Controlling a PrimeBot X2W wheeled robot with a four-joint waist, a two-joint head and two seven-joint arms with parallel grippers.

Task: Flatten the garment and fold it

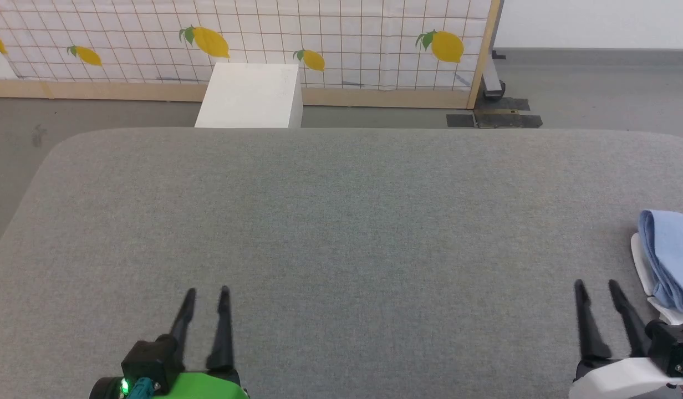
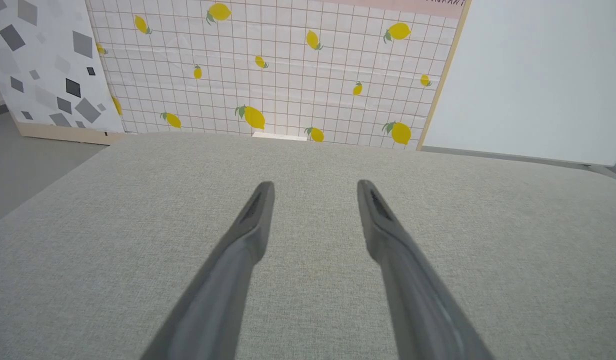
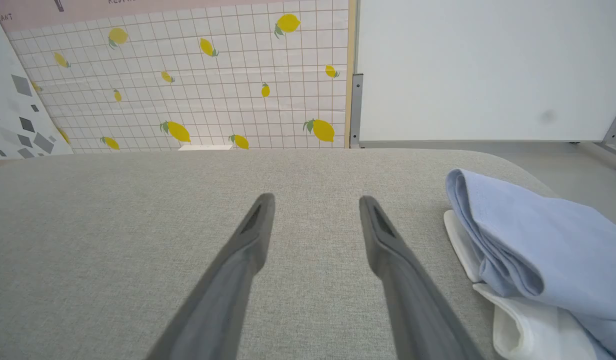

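Observation:
The garment [image 1: 671, 257] is a folded bundle of light blue cloth lying at the right edge of the grey table [image 1: 341, 221], on top of a piece of white cloth [image 1: 643, 266]. The right wrist view has the garment [image 3: 533, 240] just right of my fingers. My right gripper [image 1: 595, 285] is open near the front edge, a little left of the garment and not touching it. At the lower left my left gripper [image 1: 207, 292] is open over bare table, nothing between its fingers [image 2: 260, 210].
A white box [image 1: 250, 95] stands on the floor behind the table's far edge. A lemon-patterned grid screen [image 1: 236, 41] closes off the back, with a wheeled metal stand base [image 1: 494, 83] at its right end. The table's corners are rounded.

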